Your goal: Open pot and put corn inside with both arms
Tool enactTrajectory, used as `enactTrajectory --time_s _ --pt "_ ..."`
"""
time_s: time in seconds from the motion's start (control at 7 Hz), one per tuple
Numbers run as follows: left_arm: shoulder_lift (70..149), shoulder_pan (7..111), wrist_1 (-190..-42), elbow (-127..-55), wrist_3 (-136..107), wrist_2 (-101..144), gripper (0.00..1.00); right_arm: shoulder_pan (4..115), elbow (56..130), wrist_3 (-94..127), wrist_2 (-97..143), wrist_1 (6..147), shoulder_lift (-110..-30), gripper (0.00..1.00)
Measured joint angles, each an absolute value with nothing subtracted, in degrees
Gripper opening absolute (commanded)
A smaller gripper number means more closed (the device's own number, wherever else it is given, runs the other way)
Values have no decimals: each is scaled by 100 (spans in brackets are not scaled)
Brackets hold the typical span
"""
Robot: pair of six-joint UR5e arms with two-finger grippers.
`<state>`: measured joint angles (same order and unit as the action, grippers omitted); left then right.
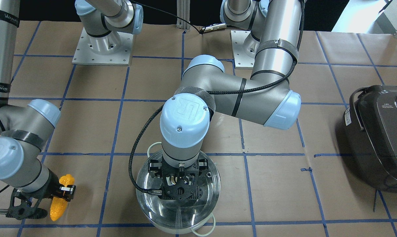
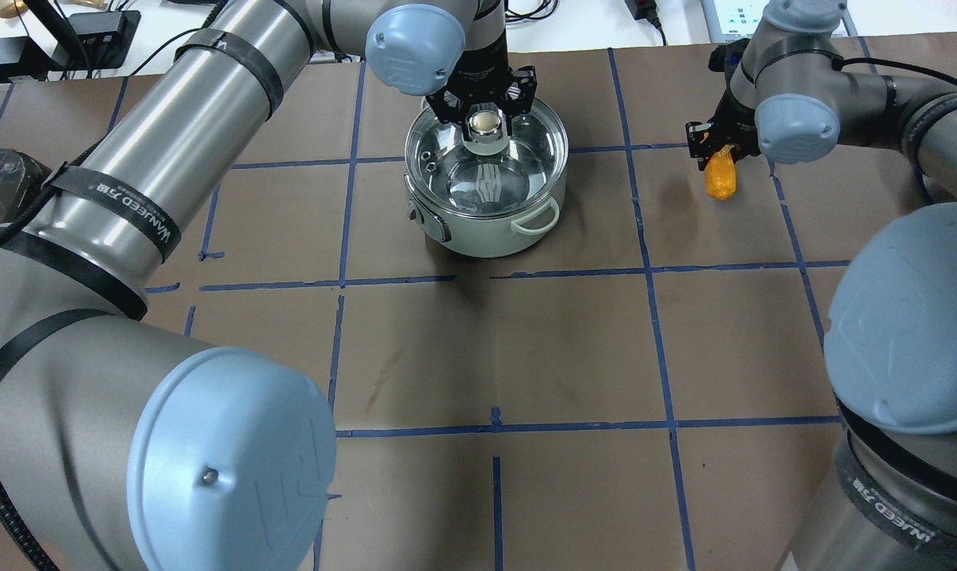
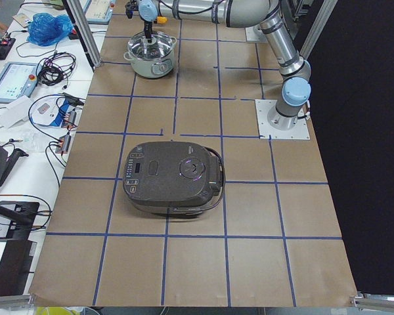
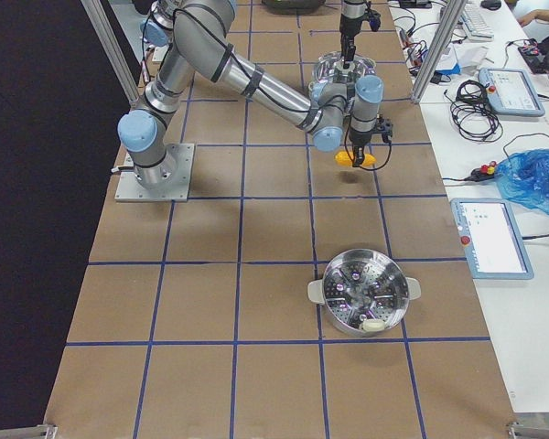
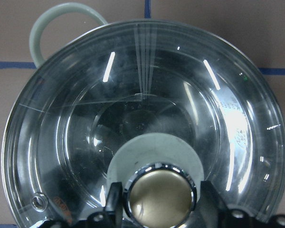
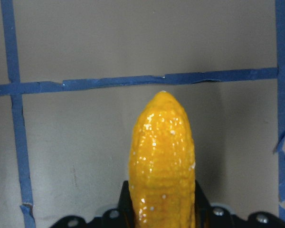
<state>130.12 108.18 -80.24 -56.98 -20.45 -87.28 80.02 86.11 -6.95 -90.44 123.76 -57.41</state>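
The shiny steel pot (image 2: 486, 234) with whitish loop handles stands at the table's far middle, its clear glass lid (image 1: 185, 214) on it. My left gripper (image 2: 486, 111) reaches straight down over the lid, and its fingers (image 5: 115, 202) are closing on either side of the round knob (image 5: 159, 194). My right gripper (image 2: 720, 147) is shut on the thick end of the yellow-orange corn (image 2: 720, 181) to the pot's right. The corn (image 6: 164, 156) hangs a little above the paper and casts a shadow. The corn also shows in the front view (image 1: 62, 197).
A dark grey rice cooker (image 1: 379, 138) sits on the left arm's side of the table. A second steel pot with a perforated steamer insert (image 4: 364, 294) stands on the right arm's side, nearer that end. Both arm bases (image 1: 103, 46) are bolted behind the pot. Blue tape grids the brown paper.
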Motion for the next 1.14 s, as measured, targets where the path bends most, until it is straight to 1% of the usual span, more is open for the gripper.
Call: enactTrajectory --time_s 0.14,0.29,0.57,0.71,0.86,1.14 --pt "13009 10819 -8027 -5693 -2052 -8723 5 8017 8610 -692 -9044 12007 -6071 4" --pt "12966 10820 -8048 -5676 -2053 -8728 5 8093 8596 -680 -8986 11758 -6352 4" --pt "12524 10784 -8380 -5630 -1995 -8754 5 8504 8479 -609 -8820 11600 -6724 5" --pt "12206 10615 -8630 -5620 -1783 -8775 5 8804 8211 -511 -8810 11485 -6671 5" --pt "11992 10257 -8803 -5650 -1453 -8781 5 9181 7767 -254 -8825 11270 -6427 5" --pt "11867 9252 -8881 -5796 -627 -8788 5 10088 6773 452 -8848 11097 -5585 4"
